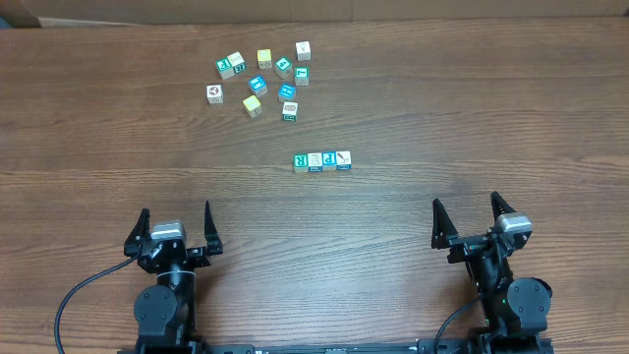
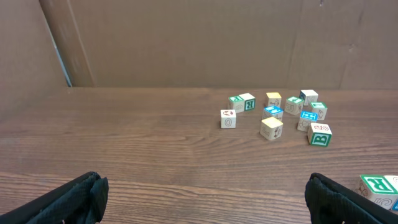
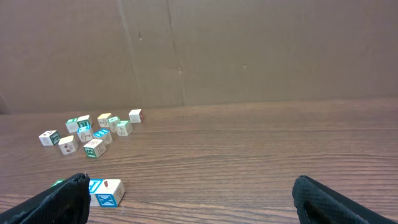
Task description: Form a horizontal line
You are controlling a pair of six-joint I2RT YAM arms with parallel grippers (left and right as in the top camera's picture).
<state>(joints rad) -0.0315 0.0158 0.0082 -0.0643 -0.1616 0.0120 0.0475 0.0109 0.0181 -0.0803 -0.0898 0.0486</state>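
Several small wooden alphabet blocks lie on the wooden table (image 1: 442, 108). A short row of blocks (image 1: 322, 160) sits side by side at the table's middle. Its end shows in the left wrist view (image 2: 379, 185) and in the right wrist view (image 3: 102, 191). A loose cluster of blocks (image 1: 263, 77) lies farther back, also in the left wrist view (image 2: 280, 113) and the right wrist view (image 3: 90, 132). My left gripper (image 1: 175, 228) is open and empty near the front left. My right gripper (image 1: 470, 221) is open and empty near the front right.
A brown cardboard wall (image 2: 199, 37) stands behind the table's far edge. Black cables (image 1: 79, 295) run beside the arm bases at the front.
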